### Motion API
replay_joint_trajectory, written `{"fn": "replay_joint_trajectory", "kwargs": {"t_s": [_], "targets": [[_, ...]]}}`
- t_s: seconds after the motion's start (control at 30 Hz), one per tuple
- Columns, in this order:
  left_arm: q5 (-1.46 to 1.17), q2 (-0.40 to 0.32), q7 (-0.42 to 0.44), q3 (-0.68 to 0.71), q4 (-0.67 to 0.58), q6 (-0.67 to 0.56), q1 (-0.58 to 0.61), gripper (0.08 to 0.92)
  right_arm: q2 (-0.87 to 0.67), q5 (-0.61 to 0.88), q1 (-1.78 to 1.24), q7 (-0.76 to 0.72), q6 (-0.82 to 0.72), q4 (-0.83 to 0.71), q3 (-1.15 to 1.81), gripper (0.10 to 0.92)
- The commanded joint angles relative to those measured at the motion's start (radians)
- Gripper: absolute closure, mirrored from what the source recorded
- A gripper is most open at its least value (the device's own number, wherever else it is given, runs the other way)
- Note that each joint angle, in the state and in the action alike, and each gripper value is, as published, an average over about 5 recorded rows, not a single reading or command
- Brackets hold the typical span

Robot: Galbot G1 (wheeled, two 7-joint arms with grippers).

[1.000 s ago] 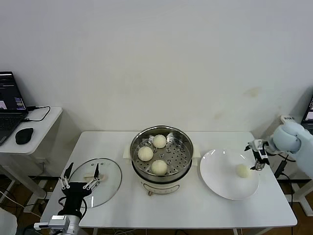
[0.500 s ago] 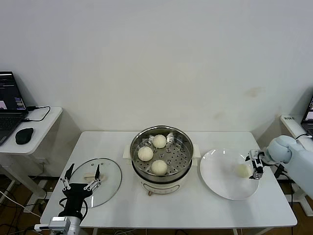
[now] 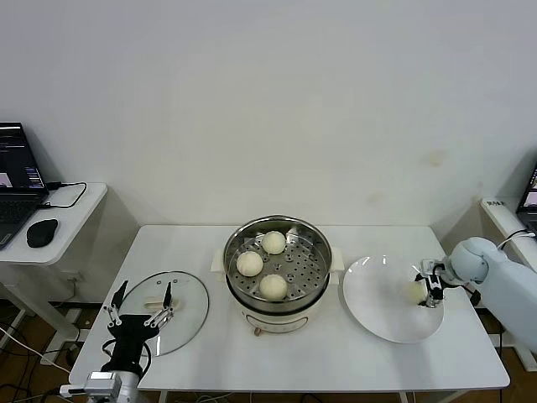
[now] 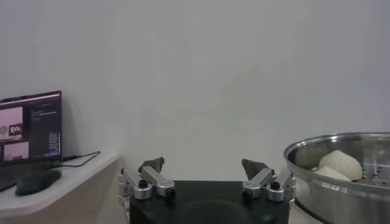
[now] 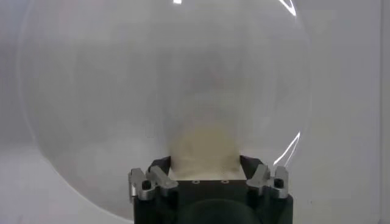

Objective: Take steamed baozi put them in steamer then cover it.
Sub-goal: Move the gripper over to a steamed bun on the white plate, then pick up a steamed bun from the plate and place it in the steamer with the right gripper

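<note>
The left tool (image 3: 138,309) hangs at the near left counter edge, jaws spread wide and holding nothing, just over the near rim of the glass lid (image 3: 164,311) that lies flat on the counter (image 3: 336,353). It waits there.

In the middle, the steamer (image 3: 277,262) stands open with three baozi (image 3: 249,263) on its perforated tray — room is left at its right side for a fourth.

At the right, the last bun (image 3: 415,291) sits on the far right part of the plate (image 3: 377,315), and the right tool (image 3: 430,285) is down at it. The wrist view shows the bun (image 5: 201,146) lying between the fingers (image 5: 159,164), which look drawn in against its sides; a firm grip is not certain yet.

To do this well, I judge the squeeze should be light — the bun is soft and will dent — then a straight lift clear of the plate before any sideways travel. The plate's right rim lies near the counter's right edge, so any dragging could push it outward. The path left must rise over the steamer's steel wall and handle.
</note>
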Motion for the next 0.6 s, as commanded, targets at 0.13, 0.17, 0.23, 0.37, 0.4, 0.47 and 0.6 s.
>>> {"fn": "replay_joint_trajectory", "kwargs": {"t_s": [0.13, 0.17, 0.23, 0.37, 0.4, 0.47, 0.6], "targets": [[0.0, 0.003, -0.001, -0.001, 0.001, -0.001, 0.001, 0.177, -0.048, 0.05, 0.101, -0.025, -0.012, 0.079, -0.054, 0.442], [0.0, 0.003, -0.001, -0.001, 0.0, -0.001, 0.001, 0.177, -0.067, 0.073, 0.132, -0.029, -0.022, 0.102, -0.078, 0.449], [0.0, 0.003, -0.001, 0.0, 0.001, -0.001, 0.0, 0.177, -0.103, 0.121, 0.198, -0.036, -0.043, 0.149, -0.132, 0.456], [0.0, 0.002, -0.001, 0.007, 0.005, 0.0, -0.006, 0.177, -0.168, 0.249, 0.394, -0.041, -0.101, 0.248, -0.262, 0.464], [0.0, 0.002, -0.002, 0.009, 0.006, 0.0, -0.008, 0.177, -0.18, 0.286, 0.45, -0.039, -0.119, 0.269, -0.301, 0.465], [0.0, 0.003, -0.002, 0.014, 0.009, 0.001, -0.012, 0.177, -0.19, 0.365, 0.566, -0.031, -0.154, 0.313, -0.388, 0.464], [0.0, 0.004, -0.003, 0.021, 0.01, 0.002, -0.019, 0.177, -0.181, 0.518, 0.814, 0.001, -0.231, 0.419, -0.576, 0.459]]}}
